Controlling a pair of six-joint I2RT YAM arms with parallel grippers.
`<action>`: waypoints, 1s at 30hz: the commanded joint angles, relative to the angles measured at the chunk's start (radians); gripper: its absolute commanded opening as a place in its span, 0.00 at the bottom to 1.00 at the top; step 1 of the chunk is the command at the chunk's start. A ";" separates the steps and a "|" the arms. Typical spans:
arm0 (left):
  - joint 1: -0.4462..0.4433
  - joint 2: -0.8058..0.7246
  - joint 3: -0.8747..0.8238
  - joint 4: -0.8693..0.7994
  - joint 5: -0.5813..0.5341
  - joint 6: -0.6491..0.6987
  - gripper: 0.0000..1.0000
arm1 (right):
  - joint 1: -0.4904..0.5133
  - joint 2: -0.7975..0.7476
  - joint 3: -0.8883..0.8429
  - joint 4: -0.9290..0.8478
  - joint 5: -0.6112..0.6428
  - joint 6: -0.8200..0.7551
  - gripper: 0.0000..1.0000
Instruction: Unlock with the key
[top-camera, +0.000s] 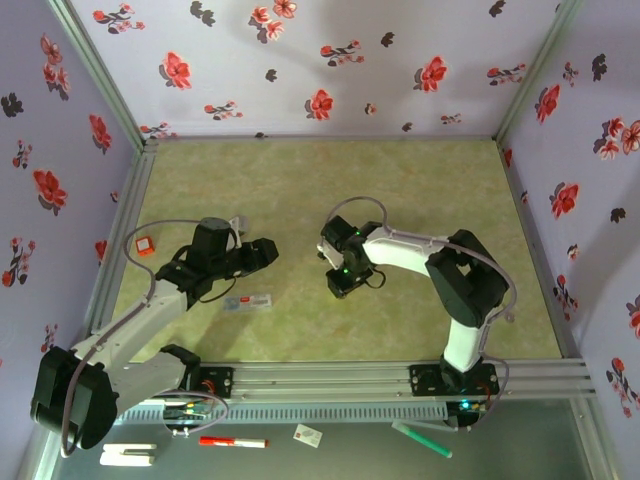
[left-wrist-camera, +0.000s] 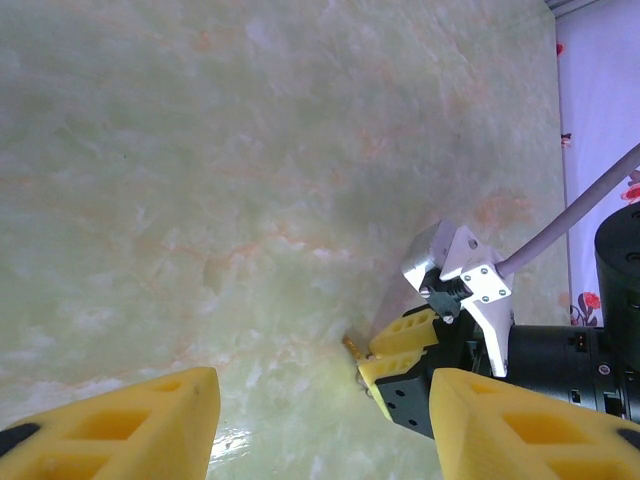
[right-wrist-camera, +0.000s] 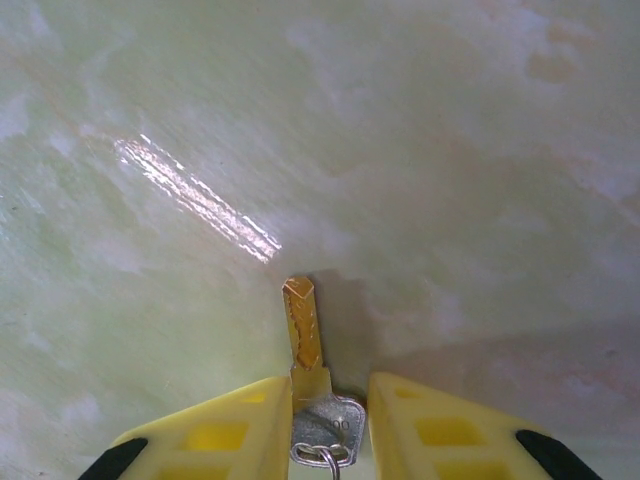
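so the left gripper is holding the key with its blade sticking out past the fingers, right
No, it is the right gripper that holds the key, blade sticking out past the fingers; the right wrist view shows it. The left gripper is open.

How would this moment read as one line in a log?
right gripper: shut on key | left gripper: open, empty | key blade: pointing forward

left arm (top-camera: 150, 310) outstretched | left fingers (left-wrist-camera: 150, 420) spread | right arm (top-camera: 455, 280) bent | right fingers (right-wrist-camera: 230, 430) pinched
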 joint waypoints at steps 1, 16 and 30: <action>0.011 0.000 -0.017 0.017 -0.015 0.015 0.58 | -0.005 -0.024 -0.035 -0.020 -0.019 0.024 0.21; 0.006 0.013 -0.030 0.043 0.005 -0.006 0.58 | -0.025 -0.127 -0.070 0.004 -0.016 0.089 0.16; 0.007 0.006 -0.037 0.040 0.006 0.003 0.60 | 0.016 -0.331 -0.195 0.145 0.006 0.908 0.50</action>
